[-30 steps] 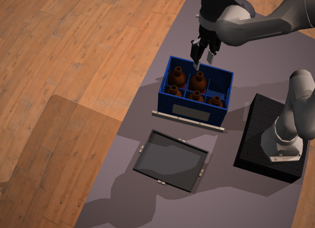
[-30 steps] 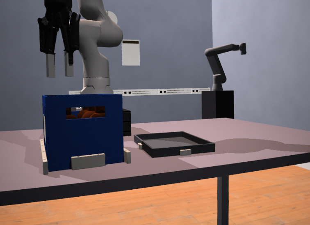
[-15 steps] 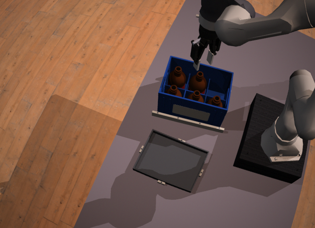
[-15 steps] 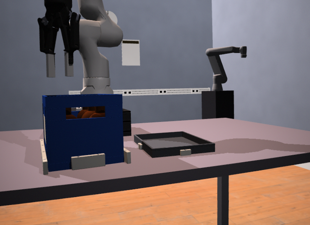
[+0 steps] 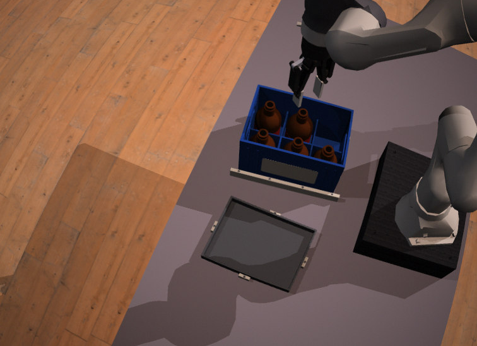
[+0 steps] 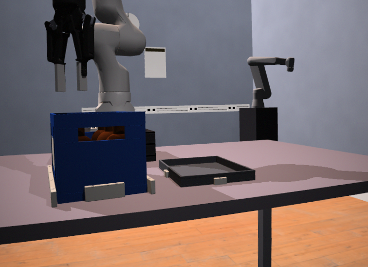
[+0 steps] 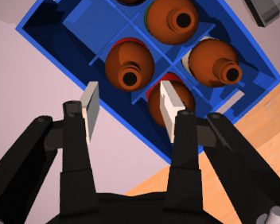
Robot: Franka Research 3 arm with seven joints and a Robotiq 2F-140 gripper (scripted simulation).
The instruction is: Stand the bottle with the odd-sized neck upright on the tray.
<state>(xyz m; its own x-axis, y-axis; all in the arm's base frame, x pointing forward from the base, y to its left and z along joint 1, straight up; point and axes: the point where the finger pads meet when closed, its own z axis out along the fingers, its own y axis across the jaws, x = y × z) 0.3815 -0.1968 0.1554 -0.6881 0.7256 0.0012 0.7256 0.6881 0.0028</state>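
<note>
Hovering above the blue crate (image 5: 292,174) (image 6: 100,162) (image 7: 50,57), the gripper (image 5: 308,93) (image 6: 70,90) (image 7: 129,94) points down — fingers apart, nothing between them — near five brown bottles.

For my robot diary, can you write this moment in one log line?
tool: open, above crate | bottles: five in crate | tray: no bottle
</note>
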